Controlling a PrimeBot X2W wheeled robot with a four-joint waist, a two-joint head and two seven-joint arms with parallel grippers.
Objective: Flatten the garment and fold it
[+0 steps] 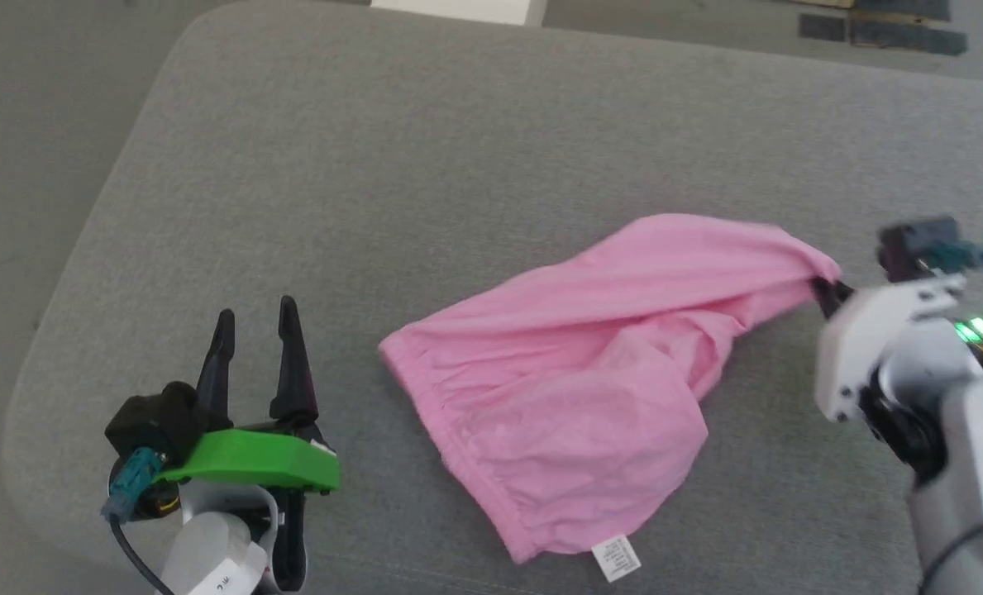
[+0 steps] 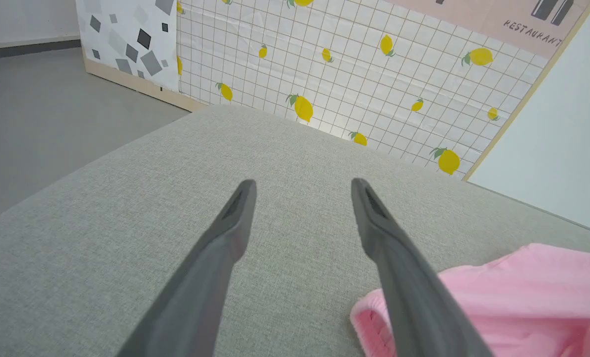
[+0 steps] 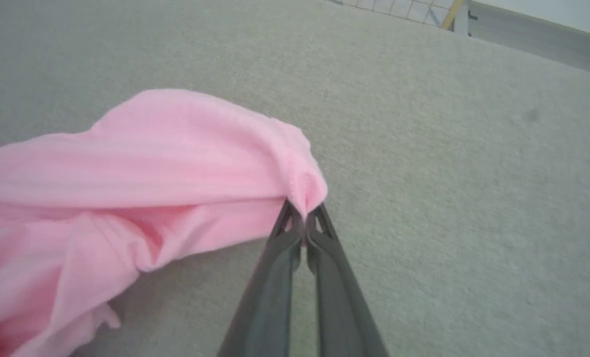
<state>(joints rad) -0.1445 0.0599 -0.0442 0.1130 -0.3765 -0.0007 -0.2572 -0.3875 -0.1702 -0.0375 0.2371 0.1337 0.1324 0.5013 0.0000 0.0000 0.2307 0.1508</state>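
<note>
Half raising the garment (image 1: 574, 364) off the grey cushioned surface (image 1: 375, 165), clamping the right gripper (image 3: 304, 212) tight on one bunched corner at the cloth's far right end. Stretching pink folds from that pinch toward the gathered waistband (image 1: 446, 426) and white tag (image 1: 617, 558), both lying on the near side. Holding the left gripper (image 1: 255, 312) spread apart, gripping nothing, sitting left of the waistband.

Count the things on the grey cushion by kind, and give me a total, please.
Garments: 1, the pink shorts.
Tags: 1, the white tag on the shorts.
Claws: 2, the left claw open, the right claw shut on the shorts.
Total: 4.
</note>
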